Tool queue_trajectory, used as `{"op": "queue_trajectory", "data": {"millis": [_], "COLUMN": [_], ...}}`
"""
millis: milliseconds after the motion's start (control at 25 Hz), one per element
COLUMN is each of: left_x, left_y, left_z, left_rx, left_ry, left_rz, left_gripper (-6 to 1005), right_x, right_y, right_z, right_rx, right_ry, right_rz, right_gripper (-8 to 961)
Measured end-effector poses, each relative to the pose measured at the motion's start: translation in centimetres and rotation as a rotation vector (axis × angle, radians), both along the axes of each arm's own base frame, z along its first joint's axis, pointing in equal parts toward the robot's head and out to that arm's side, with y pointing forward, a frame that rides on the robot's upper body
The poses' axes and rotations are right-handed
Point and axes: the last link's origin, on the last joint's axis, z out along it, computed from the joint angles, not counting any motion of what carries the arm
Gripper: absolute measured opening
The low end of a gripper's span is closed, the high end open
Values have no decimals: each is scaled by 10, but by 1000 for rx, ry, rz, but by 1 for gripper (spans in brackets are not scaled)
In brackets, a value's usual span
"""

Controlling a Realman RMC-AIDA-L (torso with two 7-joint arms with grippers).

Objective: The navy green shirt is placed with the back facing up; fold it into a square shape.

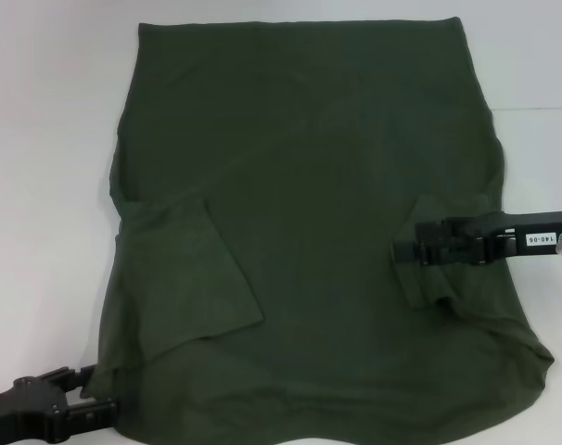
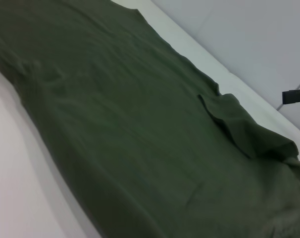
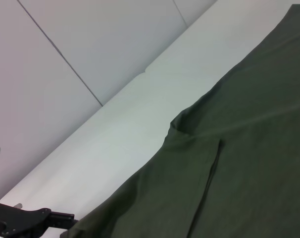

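The navy green shirt [image 1: 318, 185] lies spread flat on the white table [image 1: 49, 139], its straight hem at the far edge. Its left sleeve [image 1: 197, 278] is folded inward onto the body. The right sleeve [image 1: 439, 283] is also turned inward, with a raised fold that shows in the left wrist view [image 2: 239, 129]. My right gripper [image 1: 409, 250] reaches in from the right and hovers just over that right sleeve. My left gripper [image 1: 94, 394] is open at the shirt's near left corner, at the table's front edge; it also shows in the right wrist view [image 3: 51, 220].
Bare white table surrounds the shirt on the left [image 1: 40, 232] and the far right [image 1: 541, 158]. The right arm [image 1: 531, 236] stretches across the shirt's right edge. A pale wall with seams stands beyond the table [image 3: 90, 49].
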Motion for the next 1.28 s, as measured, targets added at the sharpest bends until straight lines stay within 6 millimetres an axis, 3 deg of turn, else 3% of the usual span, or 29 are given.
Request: {"op": "queue_trajectory", "data": {"millis": [560,1000,1200,1280], "left_x": [1,5,6,5], "left_y": [11,19,19,19], "left_z": [-8,-9,-8,-7], "left_rx": [-25,-20,-22,-22], "left_ry": [56,88,82,82], "left_rz": [3,-4,-10,-10], "left_gripper": [885,683,455,301], "right_x": [0,-1,0,0], "right_y": [1,0,0,-1], "right_z": [3,8,8,8], "right_rx": [19,33,33,34], "right_ry": [17,53,53,53], "right_rz": [-4,-9,-10,-11], "right_gripper": [911,911,910,910]}}
